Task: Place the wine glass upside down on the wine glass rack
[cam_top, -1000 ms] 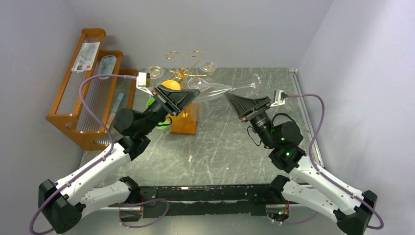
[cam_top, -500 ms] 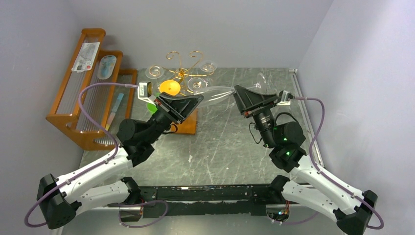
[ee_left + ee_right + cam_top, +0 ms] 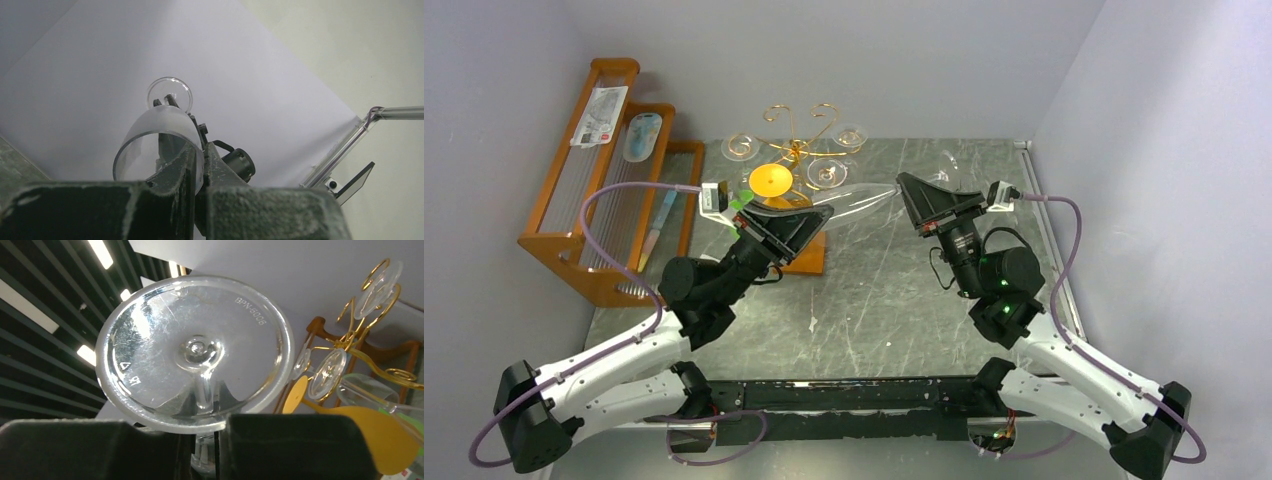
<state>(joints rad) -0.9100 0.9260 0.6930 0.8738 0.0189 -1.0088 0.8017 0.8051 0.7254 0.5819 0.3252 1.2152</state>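
Observation:
The clear wine glass (image 3: 864,197) hangs level in the air between my two grippers, bowl to the left and foot to the right. My left gripper (image 3: 816,215) is shut on the bowl's rim wall; in the left wrist view the gripper (image 3: 200,170) pinches that wall, one finger inside the wine glass (image 3: 150,135). My right gripper (image 3: 912,190) is shut on the stem just behind the foot. In the right wrist view the wine glass's foot (image 3: 195,350) fills the picture above the gripper (image 3: 205,435). The gold wire wine glass rack (image 3: 799,135) stands behind the left gripper.
Clear glasses (image 3: 327,375) hang on the rack's (image 3: 360,335) spiral arms, along with a yellow-orange glass (image 3: 771,180). The rack's orange-brown base (image 3: 809,255) lies under the left gripper. A stepped wooden shelf (image 3: 614,170) stands at the far left. Walls close in behind and at the right.
My right gripper rose a little and closed on the glass's stem. The left arm shifted a little nearer, still holding the bowl's rim.

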